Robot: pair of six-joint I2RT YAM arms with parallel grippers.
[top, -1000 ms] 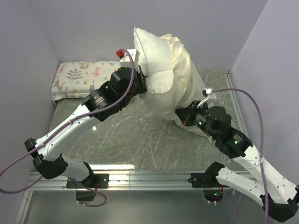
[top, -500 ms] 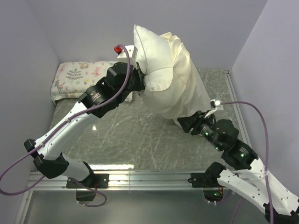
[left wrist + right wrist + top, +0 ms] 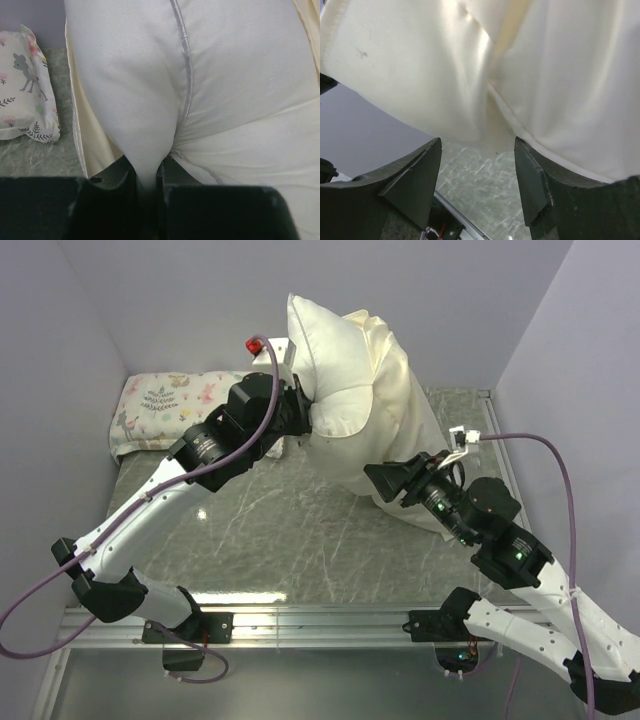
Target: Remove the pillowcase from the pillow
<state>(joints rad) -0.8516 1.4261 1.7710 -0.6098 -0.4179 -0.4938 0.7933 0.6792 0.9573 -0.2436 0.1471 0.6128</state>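
Marble table (image 3: 290, 540), left gripper (image 3: 146, 176) pinching lifted pillow (image 3: 130, 75), right gripper (image 3: 477, 143) spread

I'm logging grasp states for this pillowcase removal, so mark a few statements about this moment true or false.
1. The left gripper pinches a fold of the pillow. True.
2. The right gripper is clamped on the pillowcase. False: its jaws stand open, and the fabric hangs just beyond them.
3. A floral pillow lies at the back left of the table. True.
4. The pillow lies flat on the table. False: it is held up on end.
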